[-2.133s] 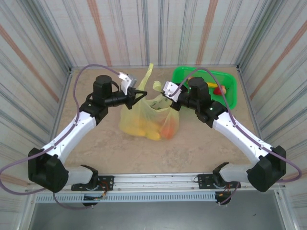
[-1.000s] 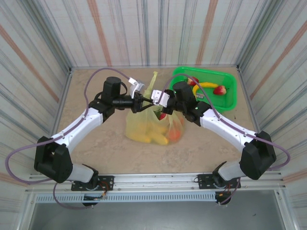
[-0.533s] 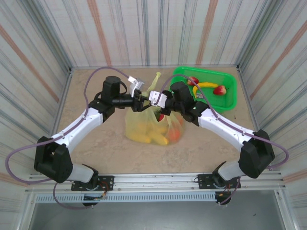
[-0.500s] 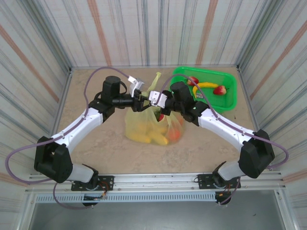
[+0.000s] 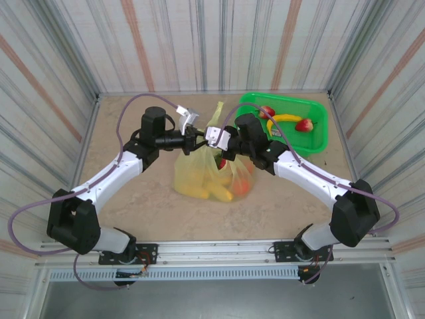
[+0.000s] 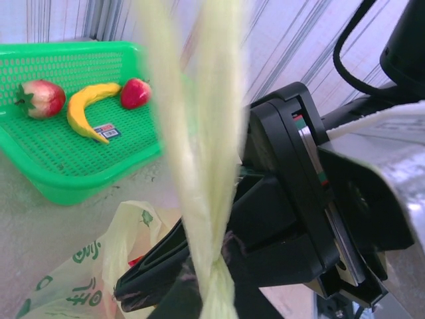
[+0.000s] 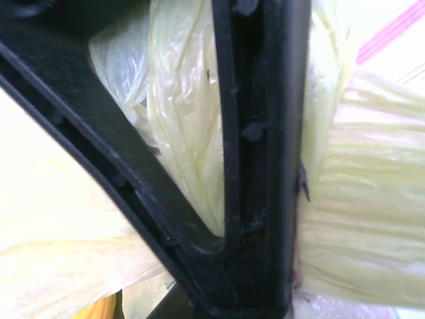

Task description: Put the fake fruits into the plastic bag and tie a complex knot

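The plastic bag (image 5: pixel 199 171) stands mid-table with fake fruits inside: yellow bananas (image 5: pixel 201 192), an orange ball (image 5: pixel 242 186) and a red piece (image 5: pixel 222 161). My two grippers meet just above its mouth. The left gripper (image 5: pixel 198 140) is shut on a bag handle (image 6: pixel 199 166), a pale strip that twists near my jaws and rises to a free end (image 5: pixel 216 111). Pressed against it from the right, my right gripper (image 5: pixel 212 138) is shut on bunched handle plastic (image 7: pixel 189 133). I cannot make out a finished knot.
A green slotted basket (image 5: pixel 319 136) sits at the back right, holding a red strawberry (image 5: pixel 267 111), a banana (image 5: pixel 285 118) and another strawberry (image 5: pixel 305 124). Striped walls close in the table on three sides. The right arm's black wrist (image 6: pixel 292 199) crowds the left wrist view.
My left gripper is still almost shut on the bag handle. Both arms drew together over the bag and came lower.
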Tool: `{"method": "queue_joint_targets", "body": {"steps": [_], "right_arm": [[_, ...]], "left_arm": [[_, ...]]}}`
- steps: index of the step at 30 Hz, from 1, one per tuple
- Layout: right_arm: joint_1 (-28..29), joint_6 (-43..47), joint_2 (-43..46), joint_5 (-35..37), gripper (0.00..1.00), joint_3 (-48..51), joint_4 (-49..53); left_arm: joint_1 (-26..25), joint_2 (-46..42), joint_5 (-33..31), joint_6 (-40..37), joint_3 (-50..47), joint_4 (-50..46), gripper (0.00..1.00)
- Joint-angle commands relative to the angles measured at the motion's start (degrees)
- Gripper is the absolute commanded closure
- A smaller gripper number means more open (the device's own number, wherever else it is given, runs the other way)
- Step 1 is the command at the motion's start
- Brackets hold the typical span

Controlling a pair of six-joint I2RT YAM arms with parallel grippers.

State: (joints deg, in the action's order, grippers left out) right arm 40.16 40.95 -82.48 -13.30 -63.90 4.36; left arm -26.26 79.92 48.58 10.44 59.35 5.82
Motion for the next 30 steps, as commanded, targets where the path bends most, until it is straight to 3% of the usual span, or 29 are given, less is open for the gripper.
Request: {"method": "queue_joint_targets", "body": {"steps": [1, 5, 7, 9, 14, 22, 30], "right_arm": [[0.5, -1.3, -0.1, -0.5, 1.00, -0.4, -1.1], [-0.3, -1.5, 1.0, 0.4, 0.98, 0.2, -1.4], [-0.7, -2.5, 2.0, 1.6, 0.76, 1.5, -3.3], [-0.9, -3.4, 3.6, 3.2, 0.63, 3.4, -4.9], [-1.7, -7.2, 6.1, 9.7, 0.55, 7.2, -10.0], [-3.9, -12.8, 8.6, 8.9, 0.61, 8.9, -13.2], [-5.0, -14.1, 8.4, 1.3, 0.94, 6.0, -8.5]], "left_arm": [[-0.2, -1.9, 2.2, -0.9, -1.3, 2.9, 0.99], [-0.1, -3.5, 1.5, -2.4, -2.5, 3.9, 1.00], [-0.1, -4.0, 1.5, -2.7, -3.3, 5.0, 1.00], [-0.1, -4.5, 1.6, -3.0, -3.6, 5.5, 1.00], [0.0, -5.4, 2.1, -4.4, -4.3, 5.9, 1.00], [0.0, -6.3, 4.6, -8.3, -4.7, 5.2, 1.00], [0.0, -7.1, 5.0, -10.9, -4.8, 3.8, 0.98]]}}
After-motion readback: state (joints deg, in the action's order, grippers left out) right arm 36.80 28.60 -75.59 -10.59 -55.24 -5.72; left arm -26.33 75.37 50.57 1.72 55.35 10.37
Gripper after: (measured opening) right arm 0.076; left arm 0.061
